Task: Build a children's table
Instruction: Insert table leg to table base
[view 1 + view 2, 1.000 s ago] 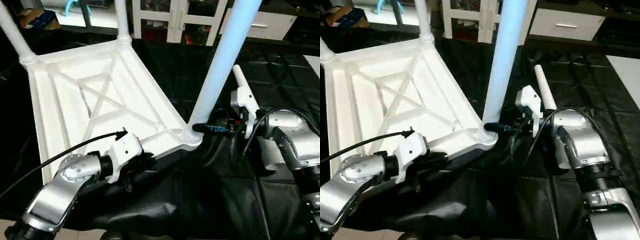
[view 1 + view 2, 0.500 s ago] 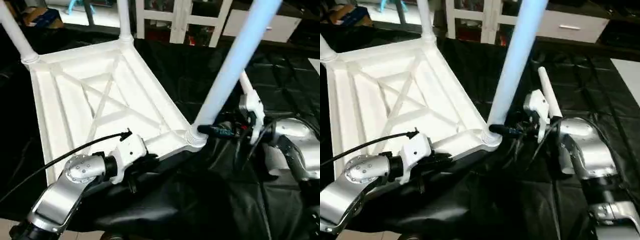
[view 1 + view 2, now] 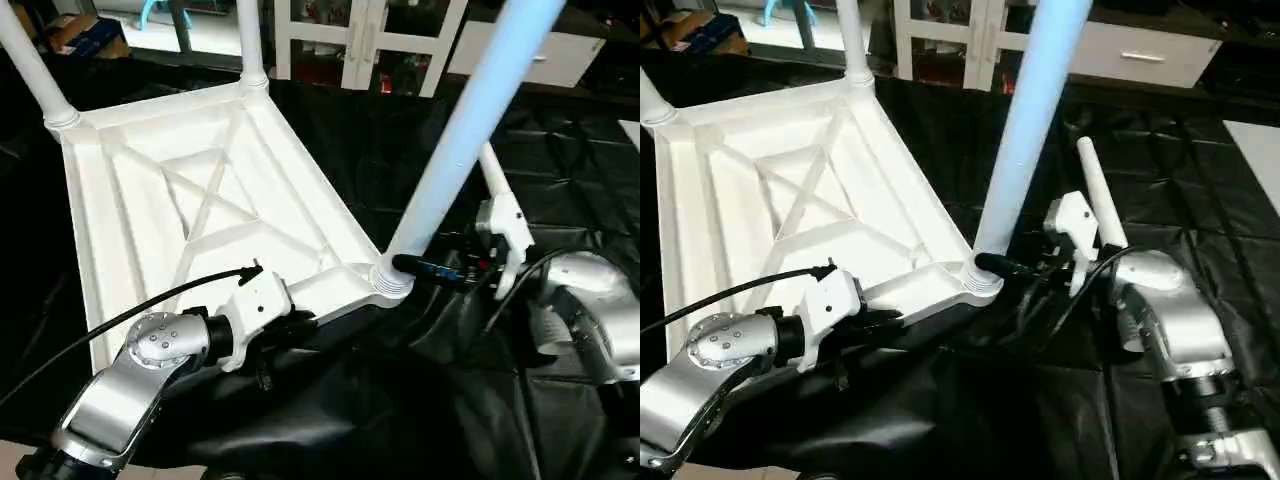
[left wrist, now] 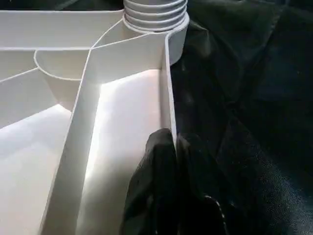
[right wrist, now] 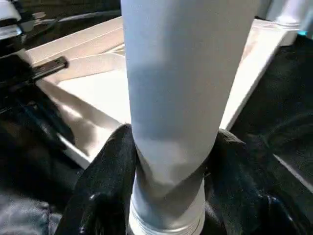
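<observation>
The white tabletop (image 3: 150,200) lies upside down, X-ribs up, on the black cloth. Two white legs stand in its far corner sockets: far left (image 3: 25,60) and far right (image 3: 248,40). A third leg (image 3: 465,130) rises from the near right socket (image 3: 385,282), leaning right. My right gripper (image 3: 410,265) is shut on it just above the socket; black fingers (image 5: 110,166) flank the tube (image 5: 171,98). My left gripper (image 3: 290,325) is shut on the tabletop's near rim, its fingers (image 4: 159,161) pinching the wall (image 4: 168,98). A spare leg (image 3: 1095,190) lies on the cloth to the right.
The black-draped work table (image 3: 400,400) carries everything, its cloth wrinkled around the near corner. White furniture (image 3: 350,40) and a white drawer unit (image 3: 540,50) stand behind it. A box (image 3: 75,30) sits at the back left.
The held leg leans a little further right than a second ago, and my right forearm sits lower. The view has shifted slightly. Left gripper keeps its hold on the rim.
</observation>
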`<state>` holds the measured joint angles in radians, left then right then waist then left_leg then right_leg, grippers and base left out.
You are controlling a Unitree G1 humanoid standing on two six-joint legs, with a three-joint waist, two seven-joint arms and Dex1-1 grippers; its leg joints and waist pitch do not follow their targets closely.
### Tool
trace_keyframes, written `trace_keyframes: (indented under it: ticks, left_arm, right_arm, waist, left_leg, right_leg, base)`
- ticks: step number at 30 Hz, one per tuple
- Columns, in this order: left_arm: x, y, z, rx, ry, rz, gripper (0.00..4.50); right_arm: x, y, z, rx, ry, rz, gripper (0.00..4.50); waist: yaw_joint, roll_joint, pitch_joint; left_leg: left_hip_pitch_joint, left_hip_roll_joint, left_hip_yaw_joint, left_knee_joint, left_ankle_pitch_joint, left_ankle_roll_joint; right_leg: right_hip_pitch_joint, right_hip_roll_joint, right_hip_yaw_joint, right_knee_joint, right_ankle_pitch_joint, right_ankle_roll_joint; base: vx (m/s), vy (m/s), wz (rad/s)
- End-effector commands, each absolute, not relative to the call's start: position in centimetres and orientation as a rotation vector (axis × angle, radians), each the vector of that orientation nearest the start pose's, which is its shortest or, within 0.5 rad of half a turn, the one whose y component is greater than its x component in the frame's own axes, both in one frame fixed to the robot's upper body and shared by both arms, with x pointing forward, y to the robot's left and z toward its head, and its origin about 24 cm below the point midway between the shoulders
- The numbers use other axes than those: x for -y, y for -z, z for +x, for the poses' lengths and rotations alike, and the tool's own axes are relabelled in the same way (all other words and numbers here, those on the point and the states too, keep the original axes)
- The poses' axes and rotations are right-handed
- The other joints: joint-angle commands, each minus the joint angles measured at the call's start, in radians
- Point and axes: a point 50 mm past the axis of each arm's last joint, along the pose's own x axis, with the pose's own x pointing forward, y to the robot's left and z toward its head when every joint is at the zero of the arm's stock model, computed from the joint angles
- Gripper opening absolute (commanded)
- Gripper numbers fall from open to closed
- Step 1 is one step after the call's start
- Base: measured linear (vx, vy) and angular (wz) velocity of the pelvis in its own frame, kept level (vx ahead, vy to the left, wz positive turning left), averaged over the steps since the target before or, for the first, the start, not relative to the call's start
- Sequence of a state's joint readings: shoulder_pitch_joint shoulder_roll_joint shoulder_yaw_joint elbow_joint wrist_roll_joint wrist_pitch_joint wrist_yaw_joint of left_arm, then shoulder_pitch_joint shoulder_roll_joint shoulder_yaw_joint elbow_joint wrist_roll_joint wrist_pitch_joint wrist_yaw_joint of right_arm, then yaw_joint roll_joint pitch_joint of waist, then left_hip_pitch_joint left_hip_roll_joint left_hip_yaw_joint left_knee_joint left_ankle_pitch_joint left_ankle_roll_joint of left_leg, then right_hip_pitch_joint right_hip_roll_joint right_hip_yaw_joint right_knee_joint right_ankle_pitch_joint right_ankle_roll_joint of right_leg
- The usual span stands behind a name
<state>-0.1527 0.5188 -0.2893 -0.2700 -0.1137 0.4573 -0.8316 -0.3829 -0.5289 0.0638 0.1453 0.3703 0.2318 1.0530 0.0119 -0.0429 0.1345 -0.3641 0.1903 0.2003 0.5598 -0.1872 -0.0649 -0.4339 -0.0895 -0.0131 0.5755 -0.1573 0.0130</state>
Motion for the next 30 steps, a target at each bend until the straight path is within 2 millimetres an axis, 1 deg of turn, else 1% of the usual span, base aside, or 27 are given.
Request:
trace_keyframes:
  ticks: [1,3,4,5,6,7,9,10,11,12,13,14,15,16,17,18,19,20,21,22,23,24,25,26,27,28,30]
  left_arm:
    - [-11.7,-6.1,22.7,-0.384,1.178,0.338,0.0]
    - [-11.5,-6.1,23.1,-0.389,1.131,0.329,0.0]
    - [-11.2,-6.1,23.7,-0.399,1.056,0.32,0.0]
    - [-11.2,-6.1,23.7,-0.399,1.056,0.32,0.0]
    - [-10.0,-6.0,25.5,-0.438,0.863,0.259,0.0]
    - [-10.0,-6.0,25.5,-0.438,0.863,0.259,0.0]
    - [-9.4,-5.9,26.2,-0.461,0.78,0.223,0.0]
    - [-7.7,-6.0,27.6,-0.489,0.652,0.153,0.0]
    - [-7.7,-6.0,27.6,-0.489,0.652,0.153,0.0]
    - [-7.0,-6.2,28.1,-0.493,0.614,0.128,0.0]
    - [-6.0,-6.3,28.7,-0.492,0.593,0.106,0.0]
    - [-5.5,-6.4,29.0,-0.486,0.584,0.099,0.0]
    - [-5.0,-6.5,29.3,-0.48,0.576,0.092,0.0]
    - [-4.2,-6.7,29.7,-0.472,0.573,0.086,0.0]
    - [-3.6,-6.9,30.0,-0.462,0.574,0.079,0.0]
    - [-3.3,-7.2,30.1,-0.459,0.572,0.075,0.0]
    - [-3.3,-7.2,30.1,-0.459,0.572,0.075,0.0]
    - [-3.4,-7.3,30.1,-0.461,0.571,0.074,0.0]
    - [-3.7,-7.4,30.1,-0.467,0.561,0.073,0.0]
    - [-3.7,-7.4,30.1,-0.467,0.561,0.073,0.0]
    - [-4.1,-7.4,30.2,-0.474,0.55,0.075,0.0]
    - [-4.5,-7.3,30.2,-0.479,0.537,0.076,0.0]
    - [-4.8,-7.3,30.3,-0.482,0.527,0.078,0.0]
    - [-4.8,-7.3,30.3,-0.482,0.527,0.078,0.0]
    - [-4.9,-7.3,30.3,-0.484,0.52,0.08,0.0]
    - [-5.0,-7.2,30.4,-0.484,0.515,0.081,0.0]
    - [-5.1,-7.2,30.6,-0.479,0.514,0.085,0.0]
  right_arm:
    - [19.4,-6.7,29.0,-0.355,-0.934,-0.16,1.84]
    - [19.2,-6.4,29.1,-0.354,-0.89,-0.14,1.84]
    - [18.9,-6.0,29.4,-0.347,-0.787,-0.125,1.84]
    - [18.9,-6.0,29.4,-0.347,-0.787,-0.125,1.84]
    - [18.2,-4.3,30.4,-0.349,-0.522,-0.096,1.84]
    - [18.2,-4.3,30.4,-0.349,-0.522,-0.096,1.84]
    - [17.7,-3.6,30.9,-0.355,-0.431,-0.071,1.84]
    - [16.3,-2.7,32.1,-0.353,-0.266,-0.001,1.84]
    - [16.3,-2.7,32.1,-0.353,-0.266,-0.001,1.84]
    - [15.6,-2.4,32.6,-0.355,-0.214,0.026,1.83]
    - [14.6,-2.1,33.1,-0.359,-0.169,0.056,1.83]
    - [14.0,-2.1,33.4,-0.361,-0.152,0.066,1.83]
    - [13.4,-2.0,33.7,-0.364,-0.134,0.076,1.83]
    - [12.5,-2.1,34.1,-0.367,-0.114,0.089,1.83]
    - [11.6,-2.2,34.4,-0.367,-0.115,0.089,1.83]
    - [11.0,-2.4,34.6,-0.366,-0.115,0.086,1.83]
    - [11.0,-2.4,34.6,-0.366,-0.115,0.086,1.83]
    - [10.7,-2.7,34.7,-0.358,-0.12,0.081,1.83]
    - [10.5,-2.9,34.9,-0.35,-0.12,0.07,1.83]
    - [10.5,-2.9,34.9,-0.35,-0.12,0.07,1.83]
    - [10.5,-3.0,35.0,-0.341,-0.122,0.067,1.83]
    - [10.4,-3.2,35.2,-0.33,-0.123,0.07,1.83]
    - [10.3,-3.4,35.3,-0.318,-0.121,0.089,1.83]
    - [10.3,-3.4,35.3,-0.318,-0.121,0.089,1.83]
    - [10.3,-3.5,35.5,-0.31,-0.121,0.095,1.83]
    - [10.2,-3.7,35.7,-0.288,-0.126,0.114,1.83]
    - [10.1,-4.2,35.9,-0.256,-0.143,0.104,1.83]
  waist:
    - [0.001,0.01,-0.03]
    - [-0.005,0.004,-0.029]
    - [-0.008,0.001,-0.027]
    - [-0.012,0.003,-0.024]
    - [-0.018,0.001,-0.023]
    - [-0.02,0.006,-0.021]
    - [-0.031,0.003,-0.021]
    - [-0.035,0.007,-0.023]
    - [-0.051,0.011,-0.018]
    - [-0.054,0.014,-0.016]
    - [-0.057,0.015,-0.016]
    - [-0.064,0.027,-0.011]
    - [-0.068,0.026,-0.007]
    - [-0.074,0.034,0.003]
    - [-0.069,0.036,0.009]
    - [-0.032,0.047,0.014]
    - [0.003,0.044,0.014]
    - [-0.009,-0.024,0.006]
    - [-0.004,-0.035,0.006]
    - [-0.01,-0.052,-0.004]
    - [0.003,-0.019,-0.006]
    - [-0.009,-0.011,-0.014]
    - [-0.008,0.012,-0.022]
    - [-0.013,0.013,-0.022]
    - [-0.014,0.015,-0.018]
    - [-0.02,0.014,-0.012]
    - [-0.026,0.014,-0.012]
  left_leg:
    - [0.006,0.035,-0.017,-0.082,-0.358,0.019]
    - [0.01,0.035,-0.017,-0.083,-0.386,0.007]
    - [0.007,0.033,-0.02,-0.084,-0.404,0.002]
    - [0.006,0.033,-0.024,-0.087,-0.421,-0.01]
    - [0.004,0.032,-0.029,-0.087,-0.445,-0.021]
    - [0.007,0.031,-0.028,-0.087,-0.445,-0.037]
    - [0.01,0.023,-0.039,-0.085,-0.484,-0.048]
    - [0.006,0.021,-0.047,-0.089,-0.507,-0.045]
    - [0.01,0.018,-0.046,-0.087,-0.543,-0.042]
    - [0.011,0.017,-0.06,-0.093,-0.595,-0.046]
    - [0.01,0.015,-0.068,-0.096,-0.619,-0.042]
    - [0.008,0.018,-0.079,-0.106,-0.664,-0.036]
    - [0.01,0.024,-0.082,-0.116,-0.706,-0.035]
    - [0.019,0.039,-0.082,-0.144,-0.82,-0.026]
    - [0.008,0.048,-0.077,-0.166,-0.848,-0.019]
    - [-0.038,0.082,-0.053,-0.227,-0.898,-0.007]
    - [-0.046,0.091,-0.033,-0.235,-0.894,0.01]
    - [0.038,0.043,-0.014,-0.135,-0.726,0.013]
    - [0.079,-0.022,-0.028,0.033,-0.374,0.026]
    - [0.015,-0.024,-0.046,0.024,-0.227,0.038]
    - [-0.047,0.0,-0.078,-0.049,-0.153,-0.006]
    - [-0.036,0.014,-0.084,-0.085,-0.215,-0.041]
    - [-0.017,0.02,-0.08,-0.089,-0.266,-0.052]
    - [-0.012,0.023,-0.077,-0.09,-0.275,-0.051]
    - [-0.012,0.022,-0.072,-0.094,-0.316,-0.046]
    - [-0.009,0.024,-0.074,-0.099,-0.417,-0.048]
    - [-0.001,0.021,-0.078,-0.098,-0.508,-0.054]
  right_leg:
    - [0.026,-0.025,0.024,-0.08,-0.422,-0.167]
    - [0.021,-0.025,0.027,-0.086,-0.462,-0.147]
    - [0.019,-0.025,0.025,-0.088,-0.493,-0.135]
    - [0.016,-0.028,0.025,-0.092,-0.546,-0.115]
    - [0.014,-0.03,0.022,-0.096,-0.605,-0.091]
    - [0.008,-0.03,0.022,-0.099,-0.624,-0.082]
    - [0.004,-0.03,0.011,-0.112,-0.708,-0.048]
    - [0.013,-0.028,0.002,-0.113,-0.709,-0.023]
    - [0.001,-0.026,-0.003,-0.124,-0.697,-0.029]
    - [0.012,-0.021,-0.021,-0.129,-0.696,-0.012]
    - [0.018,-0.021,-0.028,-0.131,-0.687,-0.007]
    - [0.028,-0.022,-0.045,-0.134,-0.648,-0.015]
    - [0.032,-0.017,-0.055,-0.138,-0.621,-0.017]
    - [0.044,-0.001,-0.082,-0.121,-0.516,-0.033]
    - [0.059,0.005,-0.087,-0.096,-0.473,-0.038]
    - [0.101,0.003,-0.068,0.046,-0.309,-0.059]
    - [0.101,-0.003,-0.047,0.088,-0.242,-0.054]
    - [0.013,-0.035,0.027,-0.029,-0.541,0.008]
    - [-0.053,-0.116,0.043,-0.182,-1.089,0.056]
    - [0.008,-0.128,0.058,-0.173,-1.14,0.061]
    - [0.067,-0.115,0.032,-0.118,-0.986,0.017]
    - [0.059,-0.06,-0.004,-0.094,-0.707,-0.018]
    - [0.05,-0.042,-0.009,-0.077,-0.484,-0.066]
    - [0.047,-0.039,-0.008,-0.075,-0.399,-0.089]
    - [0.049,-0.037,-0.009,-0.074,-0.34,-0.12]
    - [0.042,-0.037,-0.013,-0.08,-0.418,-0.124]
    - [0.038,-0.043,-0.016,-0.093,-0.514,-0.105]
  base:
    - [0.0,0.0,0.0]
    - [0.0,0.0,0.0]
    - [0.0,0.0,0.0]
    - [0.0,0.0,0.0]
    - [-0.054,0.015,-0.08]
    - [-0.056,0.02,-0.08]
    - [-0.064,0.024,-0.09]
    - [-0.076,0.04,-0.12]
    - [-0.116,0.068,-0.21]
    - [-0.073,0.05,-0.14]
    - [-0.062,0.057,-0.18]
    - [0.0,0.0,0.0]
    - [-0.05,0.045,-0.09]
    - [-0.06,0.018,0.03]
    - [-0.122,-0.014,0.15]
    - [-0.094,-0.032,0.16]
    - [-0.05,-0.113,0.29]
    - [0.032,-0.14,0.1]
    - [0.032,-0.14,0.1]
    - [0.084,-0.047,-0.39]
    - [0.064,0.012,-0.32]
    - [0.074,0.033,-0.44]
    - [0.0,0.0,0.0]
    - [0.0,0.0,0.0]
    - [0.0,0.0,0.0]
    - [0.0,0.0,0.0]
    - [0.0,0.0,0.0]
